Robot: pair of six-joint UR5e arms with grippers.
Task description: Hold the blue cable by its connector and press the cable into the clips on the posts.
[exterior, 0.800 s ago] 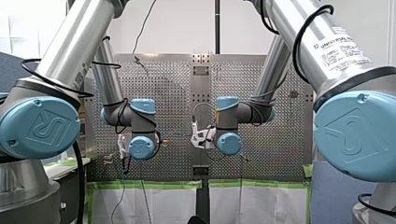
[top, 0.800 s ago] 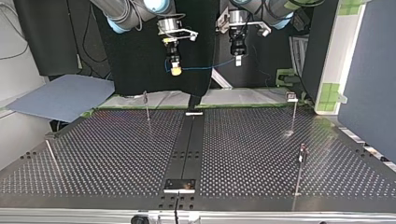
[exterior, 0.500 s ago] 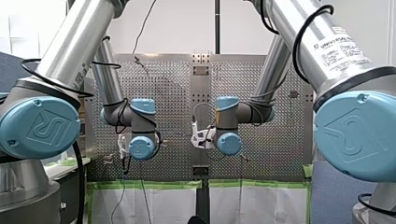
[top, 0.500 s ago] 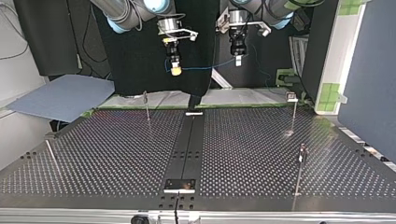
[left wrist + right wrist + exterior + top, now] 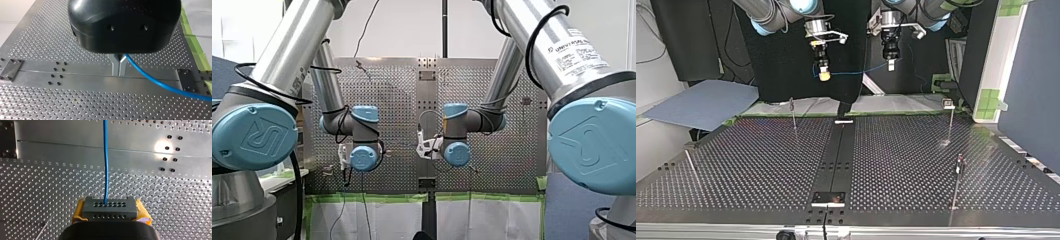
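Note:
In the top view both grippers hang high above the table's far edge. The thin blue cable (image 5: pixel 856 71) sags between them. My right gripper (image 5: pixel 824 76), at that view's left, has yellow pads. In the right wrist view those yellow pads (image 5: pixel 79 210) are shut on a black perforated connector (image 5: pixel 109 208), and the blue cable (image 5: pixel 105 165) runs straight ahead out of it. My left gripper (image 5: pixel 890 64) is at the top view's right. Its metal fingers (image 5: pixel 115 65) are shut on the blue cable (image 5: pixel 155 81), which trails off to one side. Four thin clip posts stand on the table, all without cable.
The clip posts stand at the top view's far left (image 5: pixel 793 113), far right (image 5: pixel 950 120), near right (image 5: pixel 958 175) and near left (image 5: pixel 691 167). A dark centre strip (image 5: pixel 836 160) runs down the perforated table (image 5: pixel 751 165). A blue-grey sheet (image 5: pixel 701 102) lies off the table's far left.

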